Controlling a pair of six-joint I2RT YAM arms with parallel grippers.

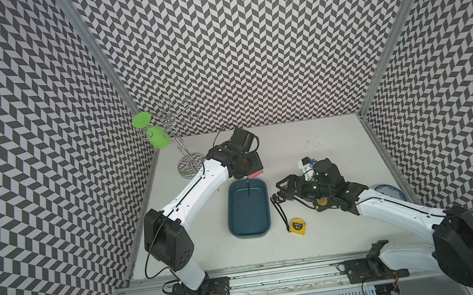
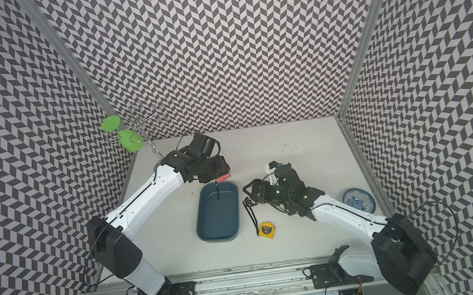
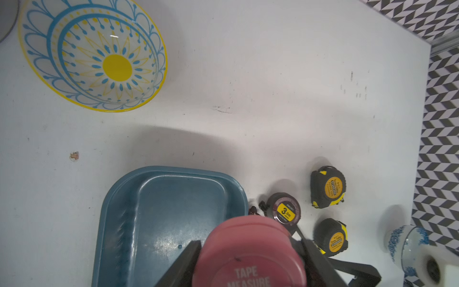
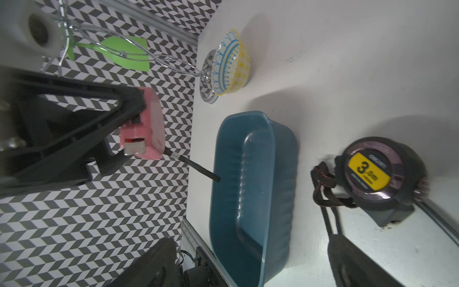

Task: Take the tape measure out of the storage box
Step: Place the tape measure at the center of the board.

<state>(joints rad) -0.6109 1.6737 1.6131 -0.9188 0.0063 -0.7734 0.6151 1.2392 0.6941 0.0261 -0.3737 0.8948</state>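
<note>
1. Lettering in white, "TAPE MEASURE", is printed on the face of the pink tape measure (image 3: 248, 238).
2. That tape measure is clamped by the left gripper (image 4: 124, 130), whose jaws are drawn in against its sides. It is held in the air at the far end of the storage box (image 1: 247, 215), clear of the box's floor.
3. A black strap (image 4: 196, 166) is seen hanging from the pink case toward the box's rim.
4. The right gripper (image 1: 281, 193) is held well above the table (image 1: 319, 246), just beside the box. Its jaws are spread wide and nothing is gripped between them.
5. A round dark tape measure (image 4: 380, 171) is laid flat on the table beside the box. "3.0m" is printed in black on its yellow label; the smaller print around it cannot be read.
6. A yellow tape measure (image 1: 297, 226) is placed near the box's near corner. A "3" is made out on its dark label.
7. A black-and-yellow tape measure (image 3: 327, 187) and its twin (image 3: 331, 237) are fitted with orange labels, whose print is too small to be read.
</note>
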